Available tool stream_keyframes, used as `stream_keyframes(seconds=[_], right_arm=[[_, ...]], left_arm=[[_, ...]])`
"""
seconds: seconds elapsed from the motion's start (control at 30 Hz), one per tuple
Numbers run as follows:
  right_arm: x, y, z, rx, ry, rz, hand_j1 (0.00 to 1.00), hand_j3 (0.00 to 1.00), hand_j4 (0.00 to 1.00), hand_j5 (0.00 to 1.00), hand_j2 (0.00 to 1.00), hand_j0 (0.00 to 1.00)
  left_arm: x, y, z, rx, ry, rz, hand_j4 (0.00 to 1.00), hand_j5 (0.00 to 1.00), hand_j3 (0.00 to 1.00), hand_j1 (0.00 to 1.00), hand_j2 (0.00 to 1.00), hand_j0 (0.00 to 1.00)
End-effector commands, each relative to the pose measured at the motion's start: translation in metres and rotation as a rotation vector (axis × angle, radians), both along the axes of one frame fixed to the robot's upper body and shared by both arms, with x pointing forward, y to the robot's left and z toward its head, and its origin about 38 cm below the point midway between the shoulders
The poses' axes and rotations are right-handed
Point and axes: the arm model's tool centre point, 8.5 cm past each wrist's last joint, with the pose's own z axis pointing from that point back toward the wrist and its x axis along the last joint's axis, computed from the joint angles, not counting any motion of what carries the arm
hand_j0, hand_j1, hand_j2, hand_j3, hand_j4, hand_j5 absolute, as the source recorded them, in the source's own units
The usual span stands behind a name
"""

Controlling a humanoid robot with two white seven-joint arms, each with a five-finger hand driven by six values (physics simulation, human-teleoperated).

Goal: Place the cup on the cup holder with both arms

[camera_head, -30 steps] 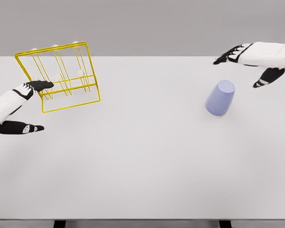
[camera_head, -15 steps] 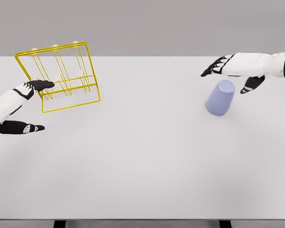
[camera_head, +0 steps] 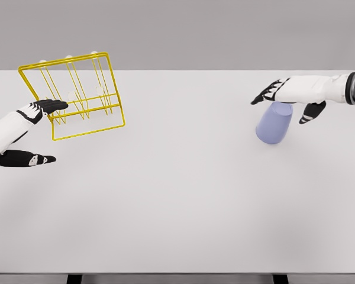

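A pale blue cup point(camera_head: 274, 123) stands upside down on the white table point(camera_head: 177, 195) at the right. My right hand point(camera_head: 287, 100) hovers just over its top, fingers spread, thumb down beside the cup's right edge, holding nothing. The yellow wire cup holder point(camera_head: 77, 94) stands tilted at the far left, with white-tipped pegs. My left hand point(camera_head: 32, 133) is at the rack's left side, open, its fingertips point(camera_head: 54, 105) reaching among the lower wires; whether they touch is unclear.
The table's far edge runs just behind the rack and the right arm. Two dark table legs show at the bottom edge.
My right hand has moved left and down, from behind and right of the cup to directly over its top. The left hand, rack and cup have stayed put.
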Motion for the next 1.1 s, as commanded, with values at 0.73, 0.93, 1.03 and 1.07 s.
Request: stream_keyframes(seconds=[0.73, 0.93, 1.03, 1.07], right_arm=[[0.011, -0.006, -0.019, 0.009, 0.042, -0.044, 1.0, 1.0, 1.0, 1.0, 1.0, 1.0], [0.012, 0.001, -0.02, 0.014, 0.044, -0.029, 0.99, 0.99, 0.99, 0.99, 0.99, 0.99], [0.012, 0.004, -0.021, 0.017, 0.046, -0.021, 0.91, 0.91, 0.91, 0.91, 0.91, 0.91], [0.011, 0.004, -0.024, 0.011, 0.052, -0.018, 0.86, 0.86, 0.86, 0.86, 0.86, 0.86]], left_arm=[[-0.002, -0.001, 0.005, -0.008, -0.012, -0.002, 1.0, 1.0, 1.0, 1.0, 1.0, 1.0], [-0.002, -0.001, 0.005, -0.008, -0.013, -0.003, 1.0, 1.0, 1.0, 1.0, 1.0, 1.0], [-0.002, -0.001, 0.005, -0.008, -0.013, -0.003, 1.0, 1.0, 1.0, 1.0, 1.0, 1.0], [-0.002, -0.001, 0.005, -0.008, -0.014, -0.004, 1.0, 1.0, 1.0, 1.0, 1.0, 1.0]])
